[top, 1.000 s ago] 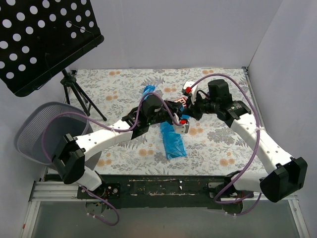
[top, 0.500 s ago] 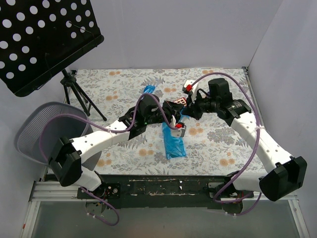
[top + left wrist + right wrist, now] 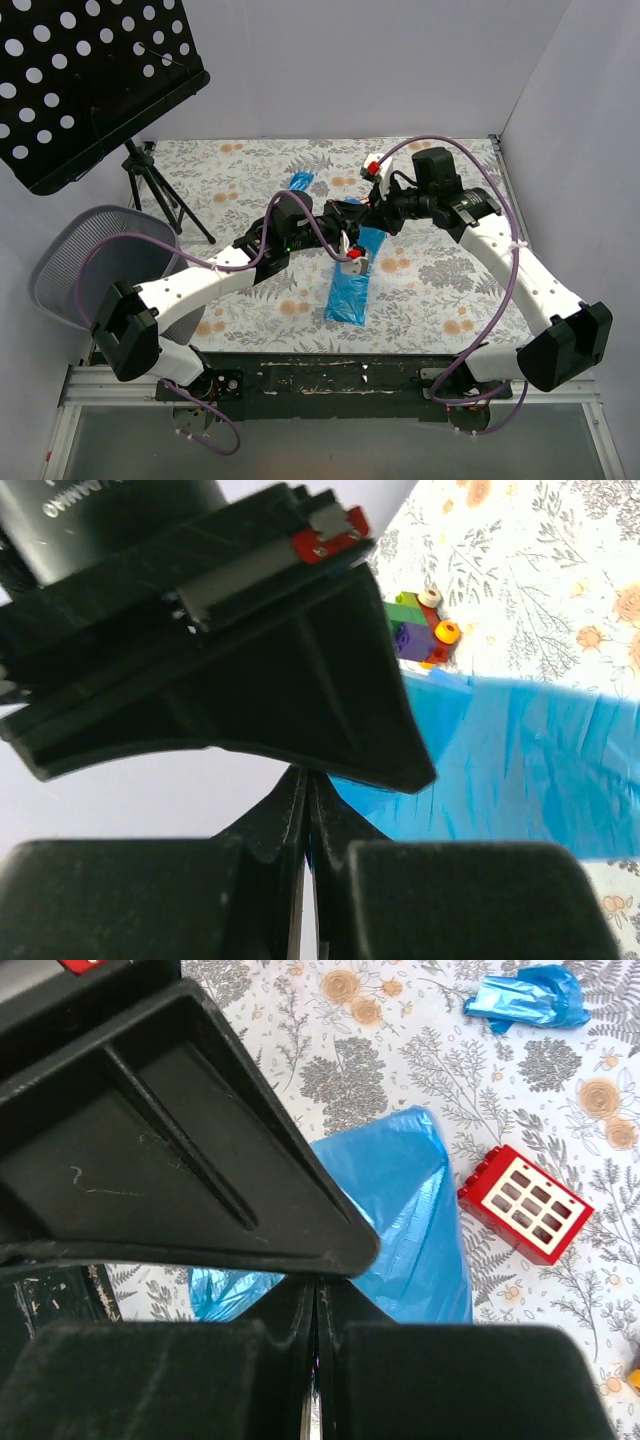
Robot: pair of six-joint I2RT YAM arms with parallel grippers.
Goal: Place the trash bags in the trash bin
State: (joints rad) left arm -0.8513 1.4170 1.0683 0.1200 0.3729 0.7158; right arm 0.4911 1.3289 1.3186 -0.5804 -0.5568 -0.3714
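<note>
Both closed claws, left (image 3: 305,800) and right (image 3: 316,1295), held the crinkly blue plastic bag (image 3: 348,290) up above mid-counter (image 3: 450,280). A red toy block (image 3: 525,1205) and a multicoloured brick car (image 3: 420,630) lay on the counter below. The grey wire-mesh bin (image 3: 75,265) stood well apart at the left.

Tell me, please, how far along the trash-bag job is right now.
Done: nothing; the trash bin at the left edge shows no blue inside. In hand: the left gripper and right gripper are both shut on the blue bag, above mid-table. Left: carry it to the bin and drop it in; a smaller crumpled blue piece lies farther back.
</note>
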